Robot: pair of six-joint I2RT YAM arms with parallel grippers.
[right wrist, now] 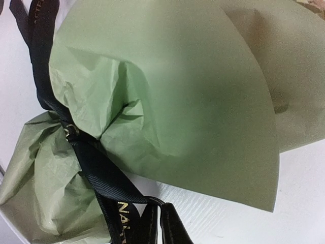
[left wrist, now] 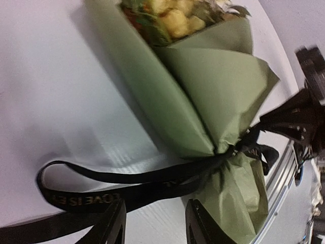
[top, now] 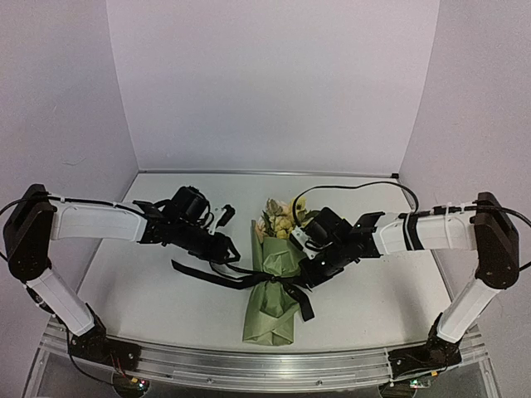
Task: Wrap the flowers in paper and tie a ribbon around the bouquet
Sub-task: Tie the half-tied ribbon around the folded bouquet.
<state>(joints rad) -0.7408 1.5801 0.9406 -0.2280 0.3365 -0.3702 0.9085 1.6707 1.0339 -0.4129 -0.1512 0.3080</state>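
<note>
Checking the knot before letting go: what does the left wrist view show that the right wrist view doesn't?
Only left wrist: the flowers, a slack ribbon loop on the table, the open left claw. Only right wrist: the tan reverse of the paper, a ribbon tail pinched in the right claw. Both: the ribbon knot cinching the green paper.
</note>
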